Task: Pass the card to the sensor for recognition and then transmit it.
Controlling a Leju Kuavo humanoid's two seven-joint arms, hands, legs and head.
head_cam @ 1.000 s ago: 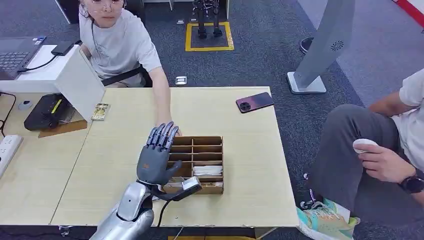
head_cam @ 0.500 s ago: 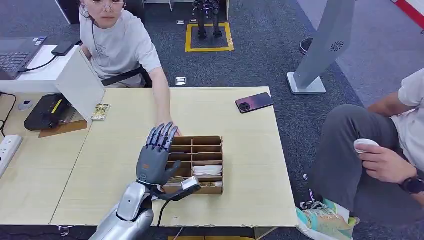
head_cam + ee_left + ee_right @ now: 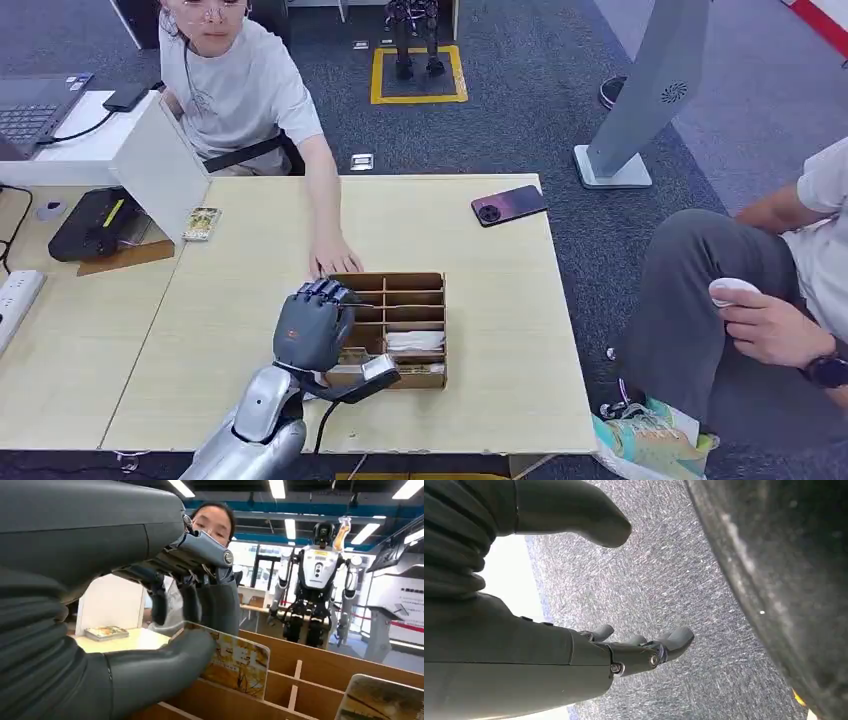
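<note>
My left hand [image 3: 312, 325] hovers over the left end of a wooden slotted box [image 3: 400, 283] on the table, fingers curled down. In the left wrist view the left hand [image 3: 150, 580] pinches a yellow patterned card [image 3: 235, 662] between thumb and fingers; the card stands upright in a slot of the box. Another card [image 3: 380, 700] leans in a nearby slot. A black device [image 3: 95, 222], which may be the sensor, sits at the table's far left beside a white panel [image 3: 160, 165]. My right hand [image 3: 574, 650] hangs over grey carpet, fingers apart, holding nothing.
A person across the table rests a hand [image 3: 333, 260] at the box's far left corner. A phone [image 3: 510, 204] lies at the far right of the table, and a small card [image 3: 201, 222] lies near the white panel. A second person sits at the right.
My left hand's fingers, stretched out flat before, have curled down over the box and closed on the card. The person's hand behind them has come into sight.
</note>
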